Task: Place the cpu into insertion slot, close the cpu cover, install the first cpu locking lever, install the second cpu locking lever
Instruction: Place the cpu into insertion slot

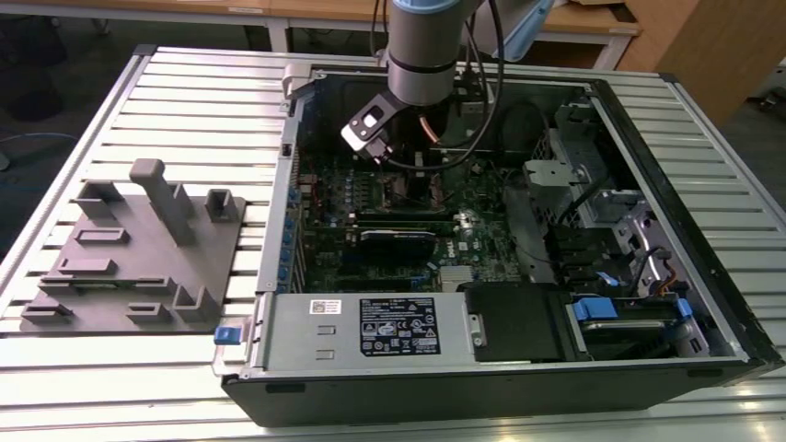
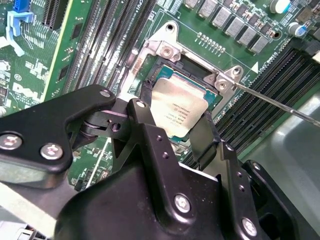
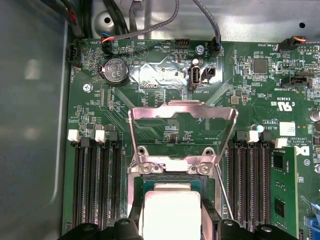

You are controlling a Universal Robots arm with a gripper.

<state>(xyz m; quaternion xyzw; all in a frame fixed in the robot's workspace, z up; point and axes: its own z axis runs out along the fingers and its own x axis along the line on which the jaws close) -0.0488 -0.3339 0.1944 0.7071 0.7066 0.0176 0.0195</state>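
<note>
Over on the exterior view's left, a grey fixture plate (image 1: pixel 135 267) with upright pegs sits on the slatted table (image 1: pixel 184 83), just beside the open computer case (image 1: pixel 491 391). Moving right, the arm (image 1: pixel 430 46) drops into the case over the top half of the motherboard (image 1: pixel 356 198). A grey power supply box (image 1: pixel 356 327) lies along the near edge, and drive bays with blue tabs (image 1: pixel 595 308) are over on the right.

In both wrist views the gripper (image 2: pixel 172 120) (image 3: pixel 172 222) has its black fingers (image 2: pixel 145 135) open around two opposite edges of the cpu. The chip is right over the socket (image 2: pixel 165 50), silvery top facing up. Can't tell if it's actually seated or just above it.

In the first wrist view the cpu cover (image 3: pixel 220 114) is flipped open, standing up behind the socket, with memory slots (image 3: pixel 95 185) on either side. In the second wrist view a thin metal lever rod (image 2: pixel 280 102) sticks out from the socket's corner.
</note>
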